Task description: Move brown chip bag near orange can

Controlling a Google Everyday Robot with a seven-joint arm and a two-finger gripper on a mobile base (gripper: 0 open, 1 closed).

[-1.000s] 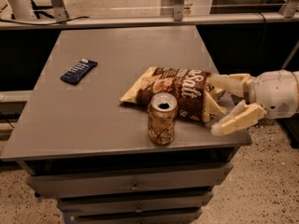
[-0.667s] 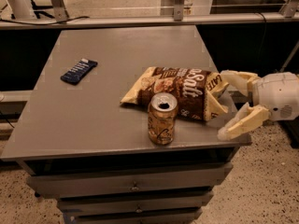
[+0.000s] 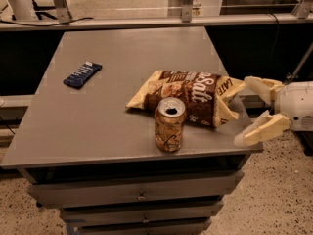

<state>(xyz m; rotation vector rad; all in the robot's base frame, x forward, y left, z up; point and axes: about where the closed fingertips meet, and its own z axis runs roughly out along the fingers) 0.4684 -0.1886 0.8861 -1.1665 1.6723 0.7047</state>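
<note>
The brown chip bag point(image 3: 188, 95) lies flat on the grey table point(image 3: 102, 116), its right end near the table's right edge. The orange can point(image 3: 169, 125) stands upright just in front of the bag, touching or nearly touching it. My gripper point(image 3: 250, 110) is at the table's right edge, just right of the bag. It is open and holds nothing. One cream finger point(image 3: 260, 86) is beside the bag's right end, the other's tip is over the table near the front right corner.
A small dark-blue bar wrapper point(image 3: 82, 74) lies at the table's left. Drawers point(image 3: 139, 195) sit under the tabletop. A metal rail point(image 3: 146, 21) runs behind the table. Speckled floor lies to the right.
My gripper has drawn back to the right. The bag and can have stayed in place.
</note>
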